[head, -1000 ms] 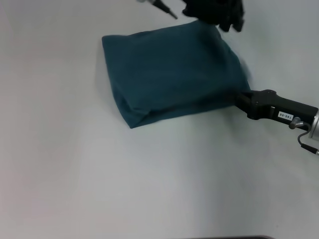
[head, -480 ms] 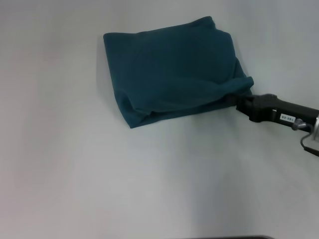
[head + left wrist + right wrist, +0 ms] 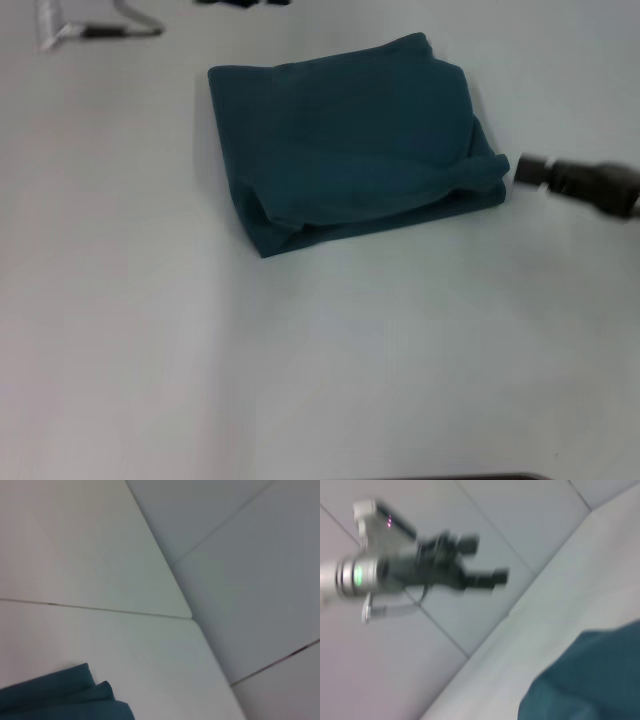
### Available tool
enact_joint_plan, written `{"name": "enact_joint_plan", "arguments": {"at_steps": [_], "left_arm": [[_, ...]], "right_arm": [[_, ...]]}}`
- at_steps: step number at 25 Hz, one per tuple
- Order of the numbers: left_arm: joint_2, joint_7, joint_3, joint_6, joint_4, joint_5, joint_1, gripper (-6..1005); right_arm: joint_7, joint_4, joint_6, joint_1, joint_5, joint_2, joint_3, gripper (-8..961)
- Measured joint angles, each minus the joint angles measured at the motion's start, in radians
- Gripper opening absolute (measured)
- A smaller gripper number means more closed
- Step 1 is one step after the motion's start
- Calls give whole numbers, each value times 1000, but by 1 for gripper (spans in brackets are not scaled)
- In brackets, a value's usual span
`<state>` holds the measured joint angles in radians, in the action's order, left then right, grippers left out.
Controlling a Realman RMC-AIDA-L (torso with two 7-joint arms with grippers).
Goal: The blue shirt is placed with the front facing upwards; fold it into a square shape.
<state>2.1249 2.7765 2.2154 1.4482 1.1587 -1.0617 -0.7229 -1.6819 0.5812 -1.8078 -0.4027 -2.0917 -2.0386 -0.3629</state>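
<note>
The blue shirt (image 3: 350, 150) lies folded, roughly square, just beside the right gripper (image 3: 530, 170). You cannot tell the right gripper's finger state, but the left one is open; the left gripper (image 3: 490, 579) sits beyond the shirt

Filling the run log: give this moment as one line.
blue shirt: folded, roughly square, on table | right gripper: beside shirt, not touching | left gripper: raised, off shirt

Worktop (image 3: 200, 380) bare on near side & robot's left of the blue shirt (image 3: 350, 140), so wide room there. Shirt, a folded rectangular bundle w/ thick layered near edge, is the only bulk on the surface. Right hand (image 3: 530, 170) sits just off its right corner, apart, narrowing that side. Left hand (image 3: 487, 579) is up past far edge, prob. clear of the cloth.
</note>
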Motion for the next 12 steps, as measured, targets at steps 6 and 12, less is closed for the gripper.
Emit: {"name": "enact_joint_plan", "arguments": {"at_steps": [6,12], "left_arm": [[-24,-56,14,91,-3,-84,148,951],[-29,-235,149,241,-119,-84,226,949]], "right_arm": [[-242,99,14,-86,10,71,-12,152],[-352,113,30,-143,-1,115,-26,402]]}}
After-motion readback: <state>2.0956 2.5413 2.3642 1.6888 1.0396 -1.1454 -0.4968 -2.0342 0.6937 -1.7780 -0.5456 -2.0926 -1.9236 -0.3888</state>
